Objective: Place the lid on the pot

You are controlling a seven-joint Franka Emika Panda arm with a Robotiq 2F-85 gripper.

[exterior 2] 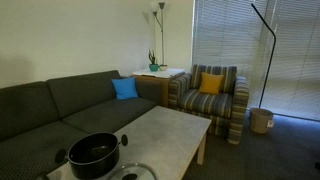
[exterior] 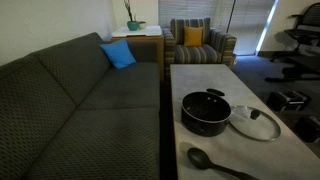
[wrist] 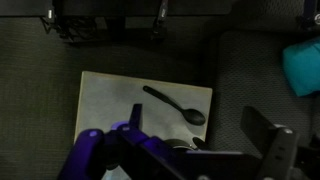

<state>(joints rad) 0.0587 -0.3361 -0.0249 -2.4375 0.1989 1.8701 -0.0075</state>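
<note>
My claw point(wrist: 192, 130) gapes wide, empty, well above the table point(exterior: 200, 75); the lid point(exterior: 257, 122) lies flat below me, just beside the pot point(exterior: 205, 112), opposite the sofa point(exterior: 70, 100).

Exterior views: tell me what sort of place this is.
Most likely a living room or lounge: a dark sofa with a blue cushion, a striped armchair, and a low coffee table carrying the pot and the lid.
</note>
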